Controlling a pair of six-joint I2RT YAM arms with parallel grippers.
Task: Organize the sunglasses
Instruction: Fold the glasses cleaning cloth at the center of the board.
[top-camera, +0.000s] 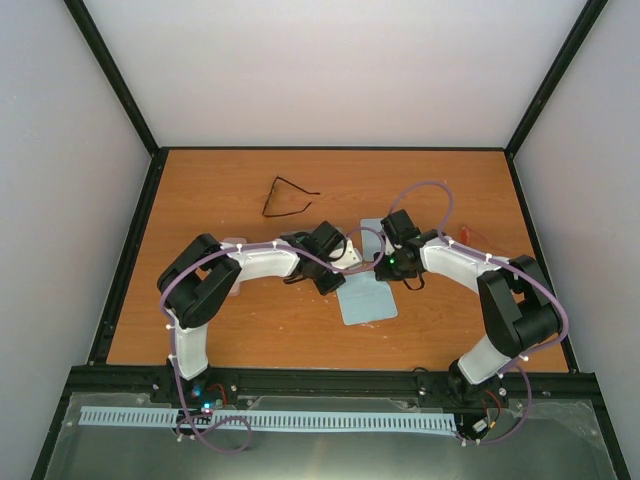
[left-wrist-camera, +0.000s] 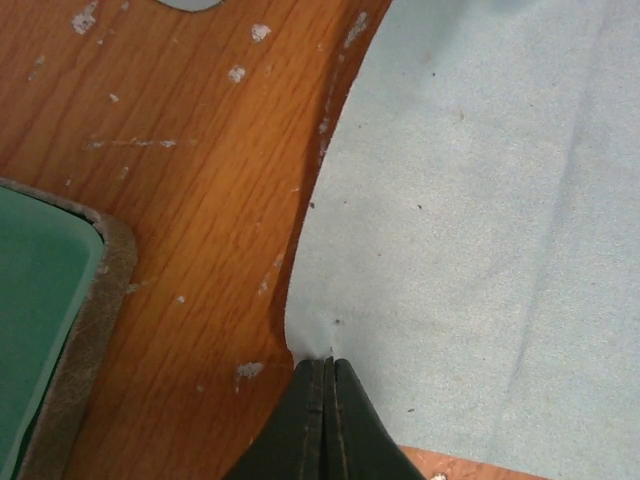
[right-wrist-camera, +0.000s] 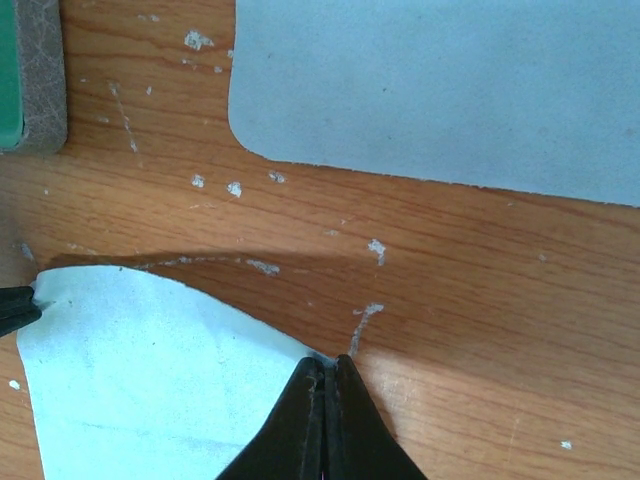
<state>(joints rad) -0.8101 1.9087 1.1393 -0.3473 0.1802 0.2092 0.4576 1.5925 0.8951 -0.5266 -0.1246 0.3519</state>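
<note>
The sunglasses (top-camera: 288, 197), a thin black outline, lie on the wooden table at the back, left of centre and apart from both grippers. They show in neither wrist view. My left gripper (top-camera: 340, 268) (left-wrist-camera: 328, 362) is shut on one corner of a light-blue cloth (top-camera: 368, 300) (left-wrist-camera: 480, 200). My right gripper (top-camera: 385, 262) (right-wrist-camera: 327, 362) is shut on another corner of the same cloth (right-wrist-camera: 150, 370). The left gripper's tip also shows at the left edge of the right wrist view (right-wrist-camera: 12, 306), pinching the cloth.
A second light-blue cloth (right-wrist-camera: 430, 90) lies flat beyond the held one. An open case with a green lining and a grey rim (left-wrist-camera: 95, 300) (right-wrist-camera: 40, 80) lies just left of the cloths. Black rails border the table (top-camera: 130, 250).
</note>
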